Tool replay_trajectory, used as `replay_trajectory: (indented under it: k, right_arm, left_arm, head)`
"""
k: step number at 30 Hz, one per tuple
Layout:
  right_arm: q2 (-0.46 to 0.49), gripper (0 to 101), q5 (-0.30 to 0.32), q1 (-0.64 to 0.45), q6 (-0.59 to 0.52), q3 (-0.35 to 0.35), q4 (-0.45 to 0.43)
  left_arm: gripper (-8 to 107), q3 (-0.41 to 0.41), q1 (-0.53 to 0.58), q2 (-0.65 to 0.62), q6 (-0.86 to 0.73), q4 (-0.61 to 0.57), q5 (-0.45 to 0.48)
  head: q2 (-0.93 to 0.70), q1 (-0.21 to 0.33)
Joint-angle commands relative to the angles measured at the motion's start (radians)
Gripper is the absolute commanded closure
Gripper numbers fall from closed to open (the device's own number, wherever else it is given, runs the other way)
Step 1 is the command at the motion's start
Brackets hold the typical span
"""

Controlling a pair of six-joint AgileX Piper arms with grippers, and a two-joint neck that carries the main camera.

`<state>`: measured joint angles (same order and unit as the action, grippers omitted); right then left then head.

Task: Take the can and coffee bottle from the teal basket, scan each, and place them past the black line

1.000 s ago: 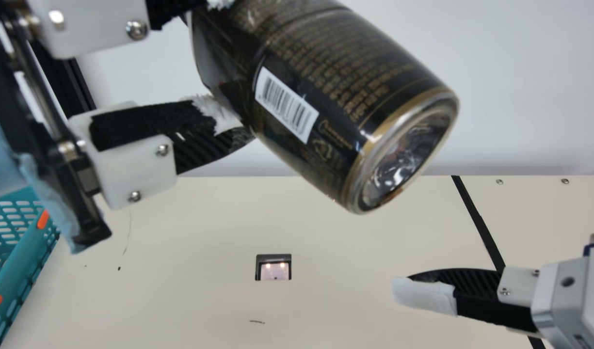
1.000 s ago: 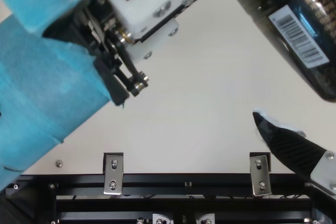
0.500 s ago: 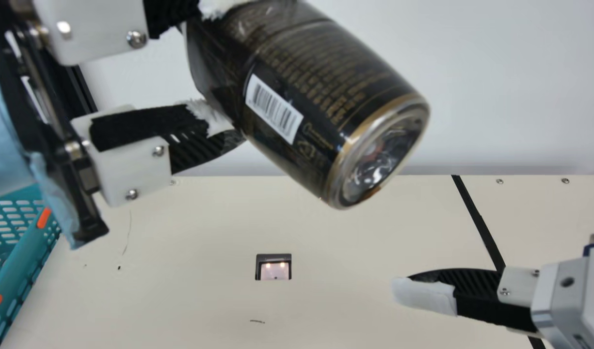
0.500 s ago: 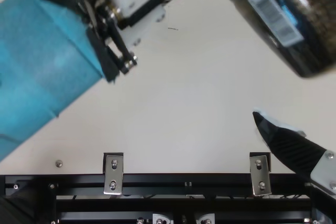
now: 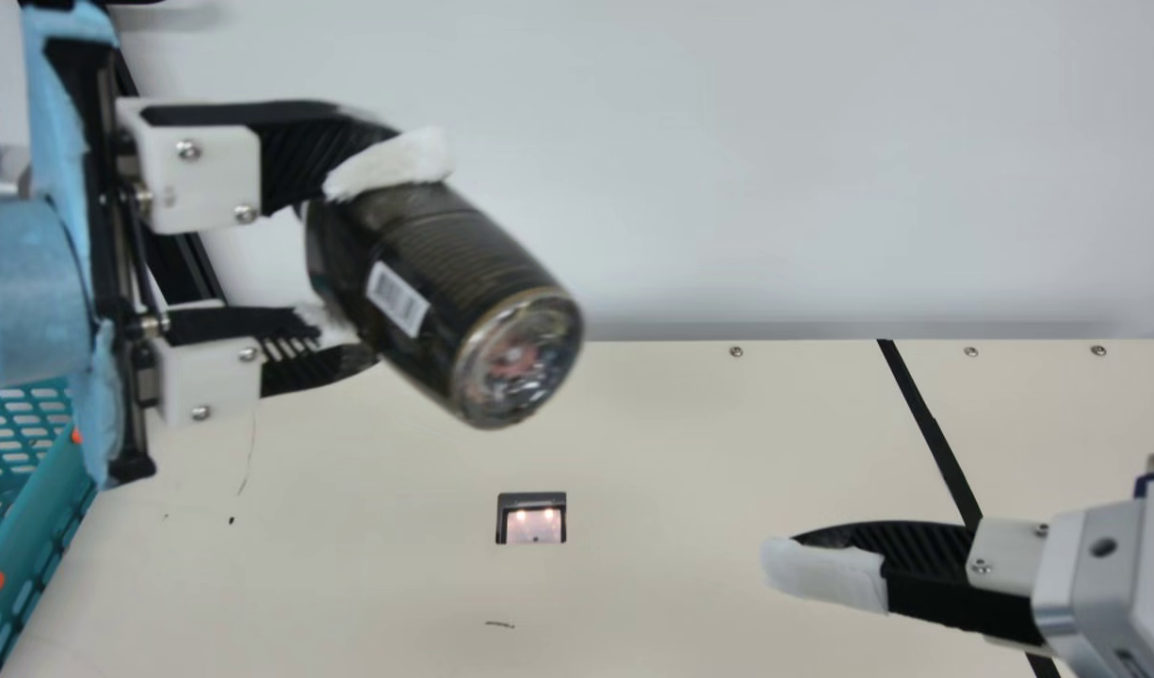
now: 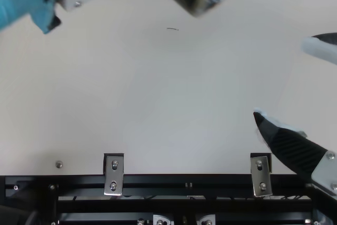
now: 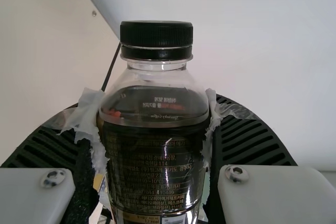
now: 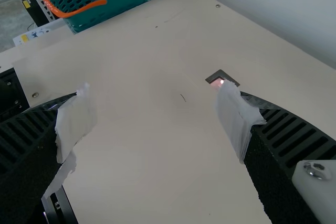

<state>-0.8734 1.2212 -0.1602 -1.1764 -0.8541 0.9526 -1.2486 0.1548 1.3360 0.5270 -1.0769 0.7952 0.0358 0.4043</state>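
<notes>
In the main view my left gripper (image 5: 383, 250) is shut on the dark coffee bottle (image 5: 445, 292), held tilted in the air with its base toward the camera and its barcode showing. In the left wrist view the left gripper (image 7: 156, 121) has its taped tips pressed on both sides of the bottle (image 7: 157, 171), black cap outward. My right gripper (image 6: 283, 80) is open at the top view's right; in its wrist view the right gripper (image 8: 152, 119) has bare table between its fingers. The teal basket (image 5: 44, 518) is at the main view's left edge. A black line (image 5: 930, 433) crosses the table at right.
A scanner window (image 5: 531, 520), lit inside, is set in the table between the basket and the black line. A wall (image 5: 821, 169) rises behind the table's back edge. Black rails (image 6: 189, 181) run along the table's edge in the top view.
My left gripper has drawn away from the cameras with the bottle, shifting left in the main view and toward the upper edge in the top view. The right gripper has kept still.
</notes>
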Motion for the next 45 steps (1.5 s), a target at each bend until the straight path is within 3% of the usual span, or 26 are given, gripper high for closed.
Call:
replay_trajectory:
  k: [1,10,20,21,27,40,41,45]
  right_arm:
    - [0.0,0,0.0,0.0,0.0,0.0,0.0]
    - [0.0,0,0.0,0.0,0.0,0.0,0.0]
    - [0.0,0,0.0,0.0,0.0,0.0,0.0]
    - [0.0,0,0.0,0.0,0.0,0.0,0.0]
    - [-0.01,0,-0.014,0.032,0.022,-0.012,-0.003]
    - [-0.283,0,-0.146,0.203,-0.003,-0.125,0.095]
    - [-0.237,0,-0.145,0.192,0.0,-0.107,0.109]
    - [-0.286,0,-0.155,0.203,-0.003,-0.126,0.109]
  left_arm:
    - [89,0.023,-0.148,0.029,-0.072,-0.108,0.119]
    - [89,0.139,-0.36,0.066,-0.269,-0.199,0.28]
    - [89,0.328,-0.388,-0.059,-0.467,-0.224,0.314]
    - [89,0.3,-0.394,-0.047,-0.441,-0.225,0.308]
    - [89,0.328,-0.389,-0.059,-0.467,-0.227,0.312]
    - [89,0.328,-0.389,-0.059,-0.467,-0.227,0.312]
    - [89,0.328,-0.389,-0.059,-0.467,-0.227,0.312]
    - [89,0.328,-0.389,-0.059,-0.467,-0.227,0.312]
  head:
    - [0.003,0.032]
    - [0.003,0.032]
    - [0.003,0.032]
    - [0.003,0.032]
    - [0.003,0.032]
    - [0.003,0.032]
    - [0.003,0.032]
    - [0.003,0.032]
